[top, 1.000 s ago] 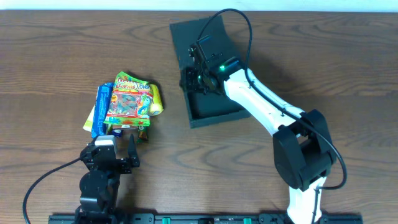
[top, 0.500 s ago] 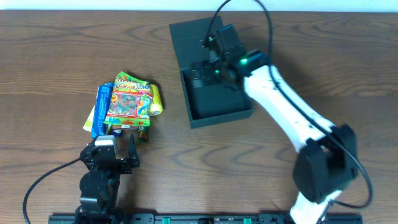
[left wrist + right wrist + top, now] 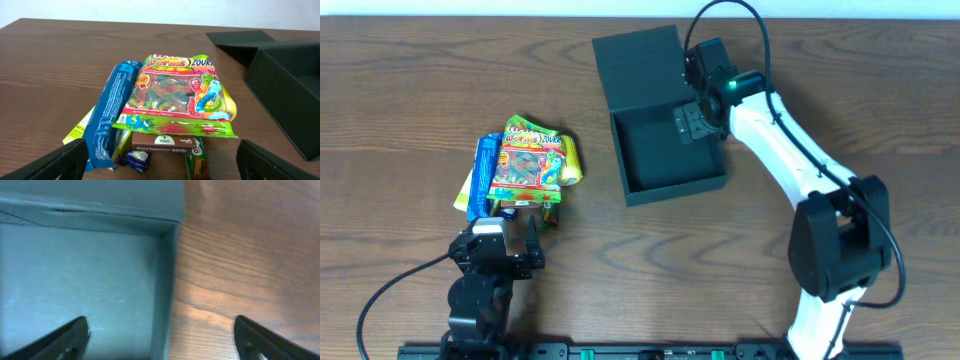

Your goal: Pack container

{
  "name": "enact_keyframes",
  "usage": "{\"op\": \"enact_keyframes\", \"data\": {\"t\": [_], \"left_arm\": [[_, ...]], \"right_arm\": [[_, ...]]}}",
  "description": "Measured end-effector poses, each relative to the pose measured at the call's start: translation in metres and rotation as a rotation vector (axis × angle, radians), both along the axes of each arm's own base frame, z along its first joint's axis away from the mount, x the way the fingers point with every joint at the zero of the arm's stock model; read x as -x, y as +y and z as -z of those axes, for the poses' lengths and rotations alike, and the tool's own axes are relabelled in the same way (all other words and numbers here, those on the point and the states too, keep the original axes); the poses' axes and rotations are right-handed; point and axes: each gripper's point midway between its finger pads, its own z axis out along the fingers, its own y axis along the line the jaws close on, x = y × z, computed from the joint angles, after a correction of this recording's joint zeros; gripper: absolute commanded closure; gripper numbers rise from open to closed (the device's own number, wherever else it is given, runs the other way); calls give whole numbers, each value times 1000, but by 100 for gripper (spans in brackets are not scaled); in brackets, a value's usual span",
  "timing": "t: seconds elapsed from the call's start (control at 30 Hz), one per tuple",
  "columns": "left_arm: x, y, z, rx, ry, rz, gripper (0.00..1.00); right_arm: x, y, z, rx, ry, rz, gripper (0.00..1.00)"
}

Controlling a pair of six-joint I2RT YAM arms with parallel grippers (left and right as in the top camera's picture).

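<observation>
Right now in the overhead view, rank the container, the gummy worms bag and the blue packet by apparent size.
1. container, clearly largest.
2. gummy worms bag.
3. blue packet, a narrow strip; the bag's edge may hide part of it.

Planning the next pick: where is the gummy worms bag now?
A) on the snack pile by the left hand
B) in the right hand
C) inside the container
A: the gummy worms bag lies atop the other packets ahead of the open left hand, apart from the container.
</observation>
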Motion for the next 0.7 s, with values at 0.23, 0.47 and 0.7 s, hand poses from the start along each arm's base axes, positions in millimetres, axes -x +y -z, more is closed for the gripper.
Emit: {"op": "enact_keyframes", "data": {"t": [0.23,0.47,0.7], "left_arm": [[0,0,0,0,0,0,5],[0,0,0,0,0,0,5],[0,0,0,0,0,0,5]], "right_arm": [[8,-8,38,17,107,12,93],[13,-3,45,-39,142,73,99],[23,2,46,-117,181,230,98]]}}
